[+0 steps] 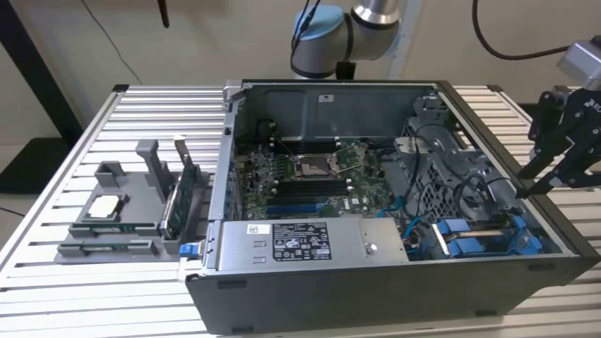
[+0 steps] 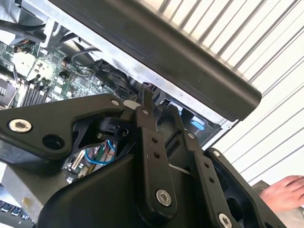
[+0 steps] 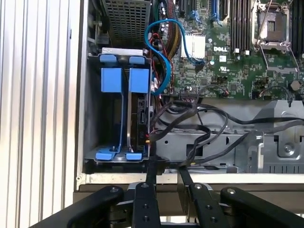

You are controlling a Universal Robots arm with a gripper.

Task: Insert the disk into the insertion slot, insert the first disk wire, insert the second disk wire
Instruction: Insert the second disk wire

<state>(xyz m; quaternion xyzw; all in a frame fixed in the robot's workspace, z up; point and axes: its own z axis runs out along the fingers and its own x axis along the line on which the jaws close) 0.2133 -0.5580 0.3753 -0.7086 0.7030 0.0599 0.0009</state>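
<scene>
The gripper (image 3: pixel 166 171) hangs at the rim of the open computer case (image 1: pixel 376 296). Its two black fingers (image 3: pixel 151 173) stand a little apart with nothing between them, the gap narrow and empty.

Just past the fingertips, inside the case wall, lies the insertion slot (image 3: pixel 95 118), a grey bay lined with blue rails. The disk (image 3: pixel 141 118) looks to be seated in it already, edge-on in its blue carrier, with the connector side facing the tangle of black cables (image 3: pixel 199 128) beside the bay. I cannot tell whether any of those is plugged into it.

The disk would be stiff and fairly heavy for its size, with slick metal faces and a fragile connector edge. By my reckoning the blue plastic tabs at the carrier's ends are the safest place to take hold. The cables are limp, so the plug body is the place to pinch.

Farther from the fingers sits the green motherboard (image 3: pixel 237 61). In the second wrist view a person's hand (image 2: pixel 285 192) rests on the slatted table (image 1: pixel 56 296).
</scene>
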